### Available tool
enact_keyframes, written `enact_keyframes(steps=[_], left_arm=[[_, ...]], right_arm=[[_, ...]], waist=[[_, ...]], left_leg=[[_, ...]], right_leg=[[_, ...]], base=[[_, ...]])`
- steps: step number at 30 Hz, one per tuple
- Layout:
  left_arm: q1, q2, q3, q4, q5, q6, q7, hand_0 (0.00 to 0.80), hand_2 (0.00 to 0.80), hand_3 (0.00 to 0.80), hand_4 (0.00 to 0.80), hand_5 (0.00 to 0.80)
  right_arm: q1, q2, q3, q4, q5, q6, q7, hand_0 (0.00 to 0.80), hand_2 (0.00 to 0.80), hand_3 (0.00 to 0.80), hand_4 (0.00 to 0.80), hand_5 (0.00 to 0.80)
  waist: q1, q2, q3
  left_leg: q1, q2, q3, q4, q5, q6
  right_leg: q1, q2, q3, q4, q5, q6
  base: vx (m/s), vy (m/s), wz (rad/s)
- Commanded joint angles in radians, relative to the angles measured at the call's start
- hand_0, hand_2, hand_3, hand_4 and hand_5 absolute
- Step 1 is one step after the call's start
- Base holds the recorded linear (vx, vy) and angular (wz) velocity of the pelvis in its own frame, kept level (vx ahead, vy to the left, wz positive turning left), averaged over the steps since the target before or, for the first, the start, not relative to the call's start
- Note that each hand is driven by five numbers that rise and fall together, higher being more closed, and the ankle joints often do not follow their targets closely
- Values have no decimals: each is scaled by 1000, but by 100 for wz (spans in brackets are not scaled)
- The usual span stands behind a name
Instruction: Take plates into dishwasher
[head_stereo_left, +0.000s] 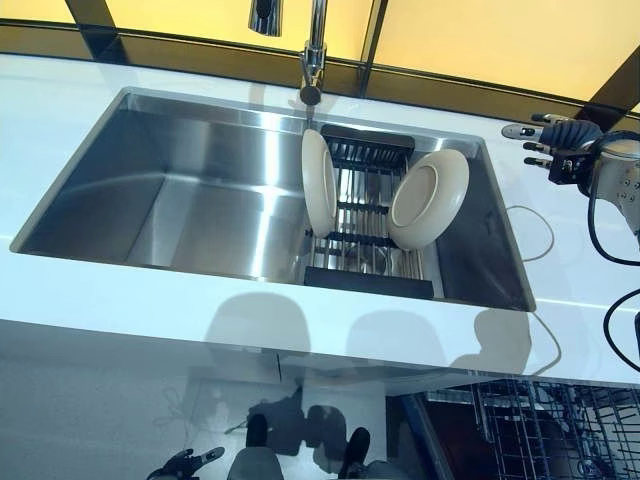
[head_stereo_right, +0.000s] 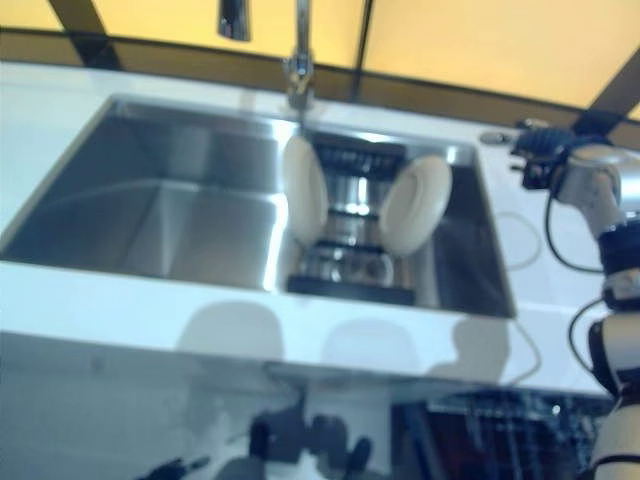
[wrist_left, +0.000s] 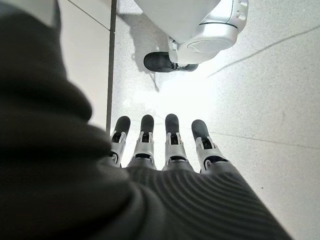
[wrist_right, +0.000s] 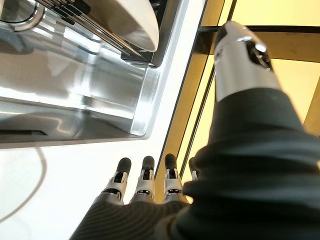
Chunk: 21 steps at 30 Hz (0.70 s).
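A stainless-steel sink sunk into a white counter holds a dark wire rack along its right side, under the faucet that stands at the counter's back edge. Two cream plates stand on edge in that rack: the left plate is nearly upright at the rack's left side, and the right plate leans to the right at the rack's right side, its underside turned toward the left plate. The two plates are apart, with bare rack wires between them. The rest of the basin to the left of the rack is bare steel.

The right hand hovers above the counter's back right corner, just beyond the sink's right rim, fingers straight and spread, holding nothing. The left hand hangs low over the floor, fingers likewise straight and empty. Below the counter's front edge at the right, the wire basket of the dishwasher shows.
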<state>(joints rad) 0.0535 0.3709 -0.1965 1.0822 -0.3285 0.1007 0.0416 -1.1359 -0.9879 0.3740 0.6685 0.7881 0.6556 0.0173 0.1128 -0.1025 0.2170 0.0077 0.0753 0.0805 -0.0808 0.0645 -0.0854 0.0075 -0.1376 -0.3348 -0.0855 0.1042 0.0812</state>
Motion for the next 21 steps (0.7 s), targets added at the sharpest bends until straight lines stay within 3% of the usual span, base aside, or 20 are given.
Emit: enact_keyframes(steps=[1, 21], left_arm=[[6, 34, -37, 26, 6, -8, 19, 0, 0, 0, 0, 0], [-4, 33, -34, 12, -4, -2, 15, 0, 0, 0, 0, 0]], right_arm=[[-58, -22, 61, -41, 1, -35, -1, 0, 0, 0, 0, 0], [-24, 29, 59, -73, -24, -9, 30, 0, 0, 0, 0, 0]], waist=[[15, -24, -1], [19, -16, 19]], left_leg=[[-11, 9, 31, -6, -27, -6], [-28, 4, 24, -6, -22, -5]], right_leg=[[12, -21, 24, -2, -16, 73], [-2, -22, 22, -2, -10, 74]], base=[[0, 0, 0], [0, 0, 0]])
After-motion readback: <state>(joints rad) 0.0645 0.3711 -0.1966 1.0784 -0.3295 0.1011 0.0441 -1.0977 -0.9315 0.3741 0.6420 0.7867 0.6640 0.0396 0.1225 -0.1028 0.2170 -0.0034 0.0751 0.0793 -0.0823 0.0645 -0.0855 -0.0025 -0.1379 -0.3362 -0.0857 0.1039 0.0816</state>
